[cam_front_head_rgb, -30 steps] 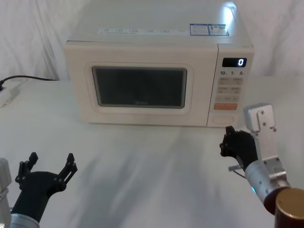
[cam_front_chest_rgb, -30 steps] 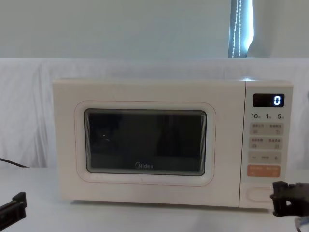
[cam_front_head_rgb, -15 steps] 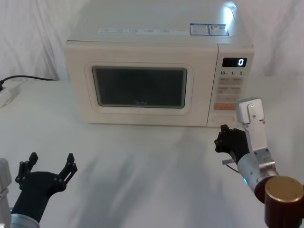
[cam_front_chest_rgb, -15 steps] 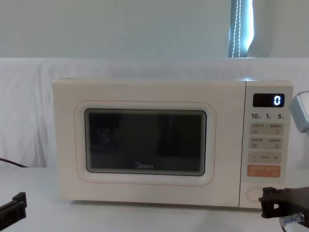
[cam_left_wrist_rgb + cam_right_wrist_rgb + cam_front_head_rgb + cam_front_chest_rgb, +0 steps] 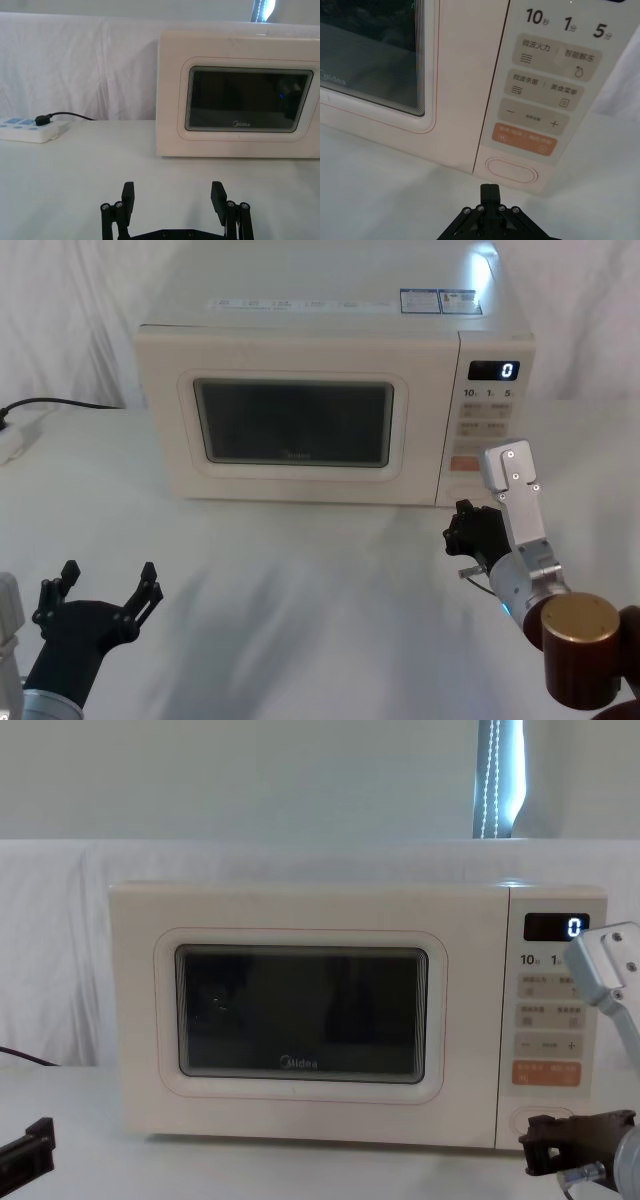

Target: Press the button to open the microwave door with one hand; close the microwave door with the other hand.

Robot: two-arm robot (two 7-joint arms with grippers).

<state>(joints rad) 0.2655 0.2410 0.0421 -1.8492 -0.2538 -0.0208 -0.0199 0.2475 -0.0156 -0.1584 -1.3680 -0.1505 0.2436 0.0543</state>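
The cream microwave stands at the back of the table, its door shut, with the dark window and logo facing me. The wide oval button sits at the bottom of the keypad strip, under the orange key. My right gripper is shut and empty. It hovers just in front of the button, its closed tips a little short of it and slightly to one side. My left gripper stays open low at the near left, well away from the door.
A white power strip with a black cable lies on the table left of the microwave. White cloth covers the table and the wall behind. My right arm's brown joint fills the near right corner.
My right gripper has moved left and forward, closer to the microwave's lower right corner and the button. The left gripper and the door have not moved.
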